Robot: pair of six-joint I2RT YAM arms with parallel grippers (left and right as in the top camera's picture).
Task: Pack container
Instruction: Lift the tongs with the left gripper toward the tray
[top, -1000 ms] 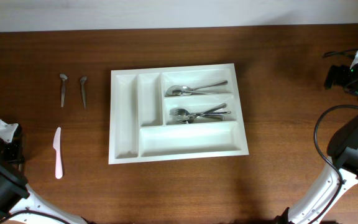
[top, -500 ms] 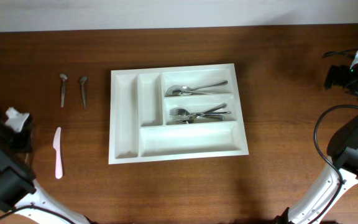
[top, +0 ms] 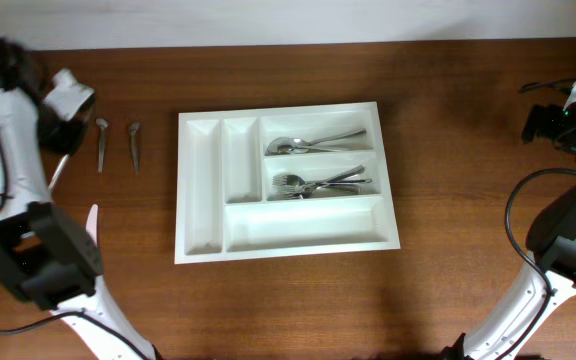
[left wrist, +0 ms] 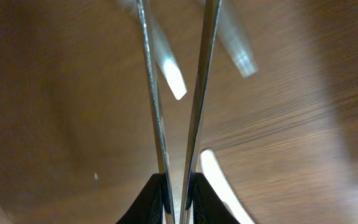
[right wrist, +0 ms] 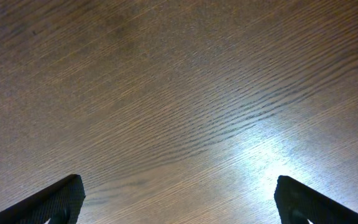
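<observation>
The white cutlery tray (top: pixel 201 190) lies mid-table, with spoons in its top right compartment and forks (top: pixel 318 184) below them. Two small metal spoons (top: pixel 101 143) lie left of the tray. My left gripper (top: pixel 66 108) is at the far left, just left of these spoons. In the left wrist view its black fingers (left wrist: pixel 156 199) stand close together, with two thin metal strips running out between them. That view is blurred. My right gripper (right wrist: pixel 179 202) is wide open and empty over bare wood, at the far right edge (top: pixel 553 122).
A pale plastic knife (top: pixel 93 222) lies left of the tray, its lower part hidden behind my left arm (top: pixel 38 260). My right arm's base and cables (top: pixel 568 250) fill the right edge.
My left arm has swung from the table's left edge up to the far left, beside the two spoons. The right arm and the tray have not moved.
</observation>
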